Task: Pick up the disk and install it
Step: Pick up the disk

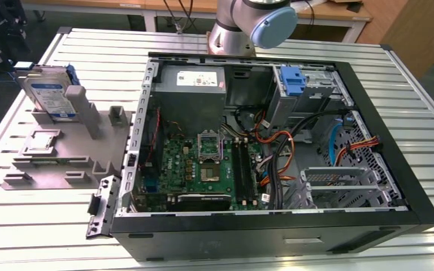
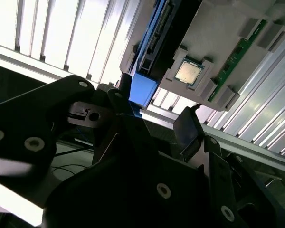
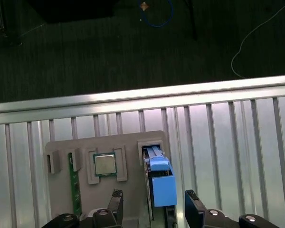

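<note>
- While the disk (image 1: 51, 93) stands on edge in a slot of the grey holder (image 1: 59, 164), on the exterior view's left, it has not yet been lifted, so the pick-up step is judged to be in hand.
- The holder is set on the slatted surface (image 1: 202, 42), just beside the open computer case (image 1: 420, 214). The disk is kept well apart from the case's inside.
- In the first wrist view the pincer (image 3: 154, 195) is seen empty, with its fingers (image 3: 116, 203) spread wide, and the disk's blue-framed edge is lined up between them.
- No contact is seen. How high above the disk the pincer hangs cannot be judged well from so steep a view.
- A processor chip (image 3: 104, 165) and a memory stick (image 3: 75, 185) are seated in neighbouring pockets of the holder. A grasp is therefore judged to call for fingers kept to the disk's flat faces and clear of both.
- Since the disk's lower part is hugged by the slot walls, a straight pull along the slot is likely called for.
</note>
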`<state>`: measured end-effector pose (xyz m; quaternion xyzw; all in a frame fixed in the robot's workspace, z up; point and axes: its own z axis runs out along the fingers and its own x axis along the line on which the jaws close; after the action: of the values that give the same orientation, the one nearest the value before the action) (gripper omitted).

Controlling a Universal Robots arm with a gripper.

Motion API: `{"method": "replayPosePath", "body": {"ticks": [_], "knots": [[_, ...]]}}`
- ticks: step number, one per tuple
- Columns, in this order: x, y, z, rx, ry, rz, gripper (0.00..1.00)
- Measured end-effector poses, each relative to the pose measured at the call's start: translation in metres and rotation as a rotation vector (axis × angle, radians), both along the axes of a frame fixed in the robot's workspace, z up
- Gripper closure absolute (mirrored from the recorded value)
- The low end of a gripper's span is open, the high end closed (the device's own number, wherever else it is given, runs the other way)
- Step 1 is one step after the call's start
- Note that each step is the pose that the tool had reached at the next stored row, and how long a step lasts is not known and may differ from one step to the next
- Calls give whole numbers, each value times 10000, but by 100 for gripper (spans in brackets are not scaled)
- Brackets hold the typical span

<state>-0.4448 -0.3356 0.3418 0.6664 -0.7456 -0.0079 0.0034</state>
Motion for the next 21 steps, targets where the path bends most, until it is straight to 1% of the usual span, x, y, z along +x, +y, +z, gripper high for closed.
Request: {"method": "replayPosePath", "body": {"ticks": [1,4,5,9,12,21], "knots": [[0,0,0,0,0,0,38],[0,1,-3,0,-1,-1,38],[0,1,-15,3,-7,-1,38],[0,16,-79,19,-6,-2,38],[-1,45,-116,24,-7,-1,38],[-16,46,-276,24,-17,13,38]]}}
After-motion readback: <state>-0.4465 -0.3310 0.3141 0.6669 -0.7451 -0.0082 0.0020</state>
